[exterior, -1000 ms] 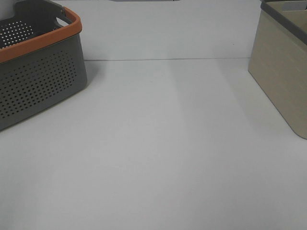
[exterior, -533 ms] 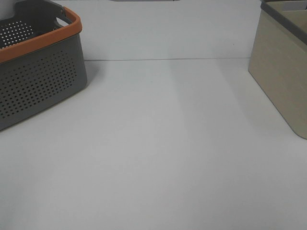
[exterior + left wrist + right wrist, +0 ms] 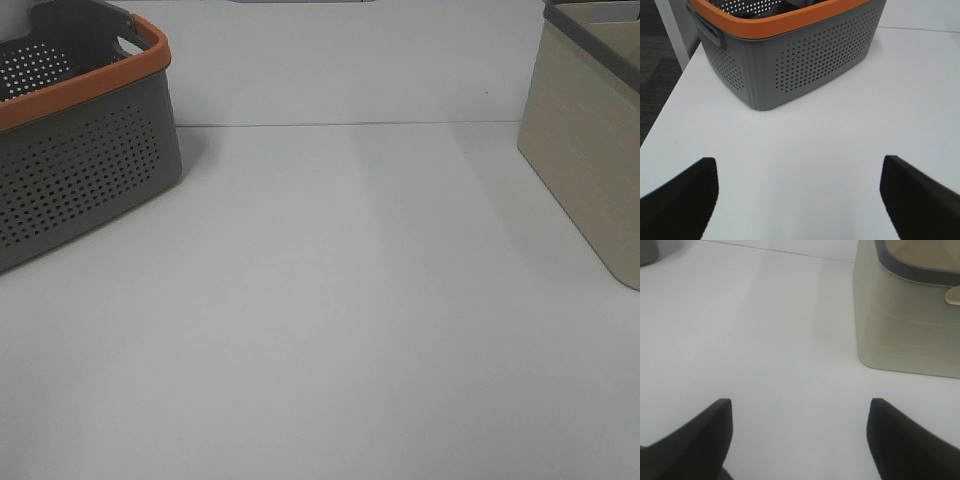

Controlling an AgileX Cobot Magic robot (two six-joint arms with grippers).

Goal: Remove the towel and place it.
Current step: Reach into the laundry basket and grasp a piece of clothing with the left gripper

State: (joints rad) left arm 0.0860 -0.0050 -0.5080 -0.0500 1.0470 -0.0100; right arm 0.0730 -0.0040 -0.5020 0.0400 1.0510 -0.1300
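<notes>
**Exterior high view**
- Worktop (image 3: pixel 320 330): white, matte and plain. A thin dark seam (image 3: pixel 350 124) runs side to side across its far part.
- Basket (image 3: pixel 90 170): grey plastic with perforated walls, an orange rim and a handle cut-out in its end wall. It stands at the worktop's far left corner and is partly cut off by the frame.
- Bin (image 3: pixel 590 170): beige with faint horizontal lines and a dark grey rim. It stands at the worktop's far right edge, well apart from the basket.

**Left wrist view**
- Towel (image 3: pixel 790 9): dark purplish-grey cloth, rumpled in soft folds, lying inside the basket. Only a strip of it shows above the orange rim, against the perforated inner wall.
- Left gripper (image 3: pixel 797 165): dark jaws set wide apart with nothing between them, over bare worktop just short of the basket's side wall.
- Floor (image 3: pixel 655 75): dark grey and textured, beyond the worktop's left edge.

**Right wrist view**
- Right gripper (image 3: pixel 800 402): dark jaws spread wide and holding nothing, over bare worktop near the bin.
- The bin's grey rim and pale inside show here. A grey corner of the basket sits far across the worktop.
</notes>
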